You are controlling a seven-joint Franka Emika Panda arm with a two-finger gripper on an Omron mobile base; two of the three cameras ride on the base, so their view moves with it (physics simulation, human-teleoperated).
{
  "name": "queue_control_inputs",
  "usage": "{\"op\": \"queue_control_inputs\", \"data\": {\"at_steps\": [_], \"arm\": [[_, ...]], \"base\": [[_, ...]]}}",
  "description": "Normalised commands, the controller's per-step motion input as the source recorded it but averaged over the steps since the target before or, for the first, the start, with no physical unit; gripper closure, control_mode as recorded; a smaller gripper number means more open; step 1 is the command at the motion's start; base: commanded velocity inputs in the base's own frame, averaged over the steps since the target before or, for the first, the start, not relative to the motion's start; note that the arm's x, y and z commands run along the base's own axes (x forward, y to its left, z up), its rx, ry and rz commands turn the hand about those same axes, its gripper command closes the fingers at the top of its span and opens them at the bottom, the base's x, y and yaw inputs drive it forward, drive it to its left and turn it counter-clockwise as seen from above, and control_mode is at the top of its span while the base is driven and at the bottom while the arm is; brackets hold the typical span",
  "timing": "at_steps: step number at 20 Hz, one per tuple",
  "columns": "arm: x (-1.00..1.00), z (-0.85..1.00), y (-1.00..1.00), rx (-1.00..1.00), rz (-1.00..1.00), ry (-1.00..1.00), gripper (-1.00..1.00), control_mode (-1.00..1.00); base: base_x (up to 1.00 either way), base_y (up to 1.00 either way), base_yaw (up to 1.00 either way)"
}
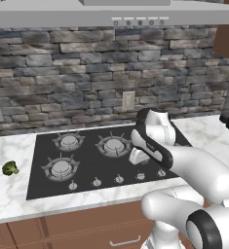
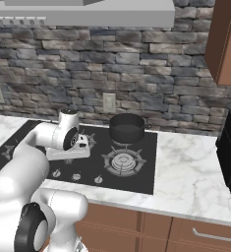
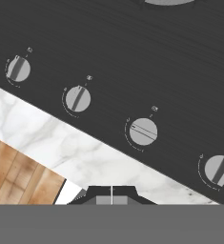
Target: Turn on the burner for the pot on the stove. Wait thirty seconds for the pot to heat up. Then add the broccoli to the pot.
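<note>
Hand (image 3: 111, 194) sits low over the front edge of the stove (image 1: 86, 182), fingers together as far as I can tell, holding nothing. Four knobs show ahead; the third knob (image 3: 143, 131) is turned differently from its neighbours. I judge this is the waiting step: the knob is already turned, and I should hold still while the pot heats. Farther back, the pot (image 2: 127, 128), squat, dark, straight-sided, sits on a rear burner. Broccoli (image 1: 9, 168), small and bright green, lies on the worktop (image 1: 9, 189) left of the stove.
</note>
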Motion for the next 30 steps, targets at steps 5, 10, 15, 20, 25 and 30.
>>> {"op": "queue_control_inputs", "data": {"at_steps": [5,10,15,20,25,30], "arm": [[0.0,0.0,0.0,0.0,0.0,0.0,1.0,-1.0],[0.0,0.0,0.0,0.0,0.0,0.0,1.0,-1.0],[0.0,0.0,0.0,0.0,0.0,0.0,1.0,-1.0],[0.0,0.0,0.0,0.0,0.0,0.0,1.0,-1.0],[0.0,0.0,0.0,0.0,0.0,0.0,1.0,-1.0],[0.0,0.0,0.0,0.0,0.0,0.0,1.0,-1.0]], "base": [[0.0,0.0,0.0],[0.0,0.0,0.0],[0.0,0.0,0.0],[0.0,0.0,0.0],[0.0,0.0,0.0],[0.0,0.0,0.0]]}}
